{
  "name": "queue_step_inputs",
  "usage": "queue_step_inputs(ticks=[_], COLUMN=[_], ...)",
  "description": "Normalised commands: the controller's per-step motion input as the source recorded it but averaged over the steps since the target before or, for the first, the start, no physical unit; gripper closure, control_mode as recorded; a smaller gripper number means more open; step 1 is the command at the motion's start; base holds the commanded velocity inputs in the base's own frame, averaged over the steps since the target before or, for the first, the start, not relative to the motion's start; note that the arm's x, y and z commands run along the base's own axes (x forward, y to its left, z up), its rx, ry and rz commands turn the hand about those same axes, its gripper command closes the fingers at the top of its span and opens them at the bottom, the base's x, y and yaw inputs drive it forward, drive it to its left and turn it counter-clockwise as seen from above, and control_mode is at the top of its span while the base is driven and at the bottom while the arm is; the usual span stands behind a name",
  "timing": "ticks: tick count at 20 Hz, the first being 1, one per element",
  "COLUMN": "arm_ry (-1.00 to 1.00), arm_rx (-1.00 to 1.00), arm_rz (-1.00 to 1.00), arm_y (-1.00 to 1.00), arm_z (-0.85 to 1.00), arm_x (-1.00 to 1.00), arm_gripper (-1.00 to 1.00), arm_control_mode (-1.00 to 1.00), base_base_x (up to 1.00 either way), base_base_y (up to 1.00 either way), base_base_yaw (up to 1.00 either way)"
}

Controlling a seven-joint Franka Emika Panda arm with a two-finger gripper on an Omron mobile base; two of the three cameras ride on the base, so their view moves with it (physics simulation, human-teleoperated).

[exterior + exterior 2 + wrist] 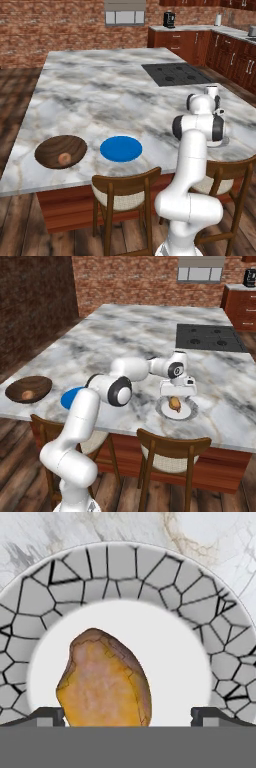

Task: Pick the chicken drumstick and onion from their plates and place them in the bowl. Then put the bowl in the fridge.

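Left base view: the onion point(64, 159) is seen lying in the wooden bowl point(52, 147), beside the bare blue plate point(120, 148) on the marble island point(100, 95). Right base view: the gripper point(176, 396) is held directly above the chicken drumstick point(174, 403) on the pale plate point(187, 411). Hand view: the drumstick is framed between the widely parted fingertips point(49, 716), ungripped.
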Motion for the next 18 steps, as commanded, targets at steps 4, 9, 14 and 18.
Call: queue_step_inputs(ticks=[4, 9, 14, 18], arm_ry=[0.00, 0.00, 0.00, 0.00], arm_rx=[0.01, 0.00, 0.01, 0.01], arm_rz=[0.00, 0.00, 0.00, 0.00], arm_y=[0.12, 0.16, 0.12, 0.09], arm_z=[-0.21, -0.24, -0.20, -0.24], arm_x=[-0.18, -0.16, -0.05, -0.02], arm_gripper=[-1.00, -1.00, -1.00, -1.00], arm_control_mode=[-1.00, -1.00, -1.00, -1.00], base_base_x=[0.00, 0.00, 0.00, 0.00], base_base_y=[0.00, 0.00, 0.00, 0.00], base_base_yaw=[0.00, 0.00, 0.00, 0.00])
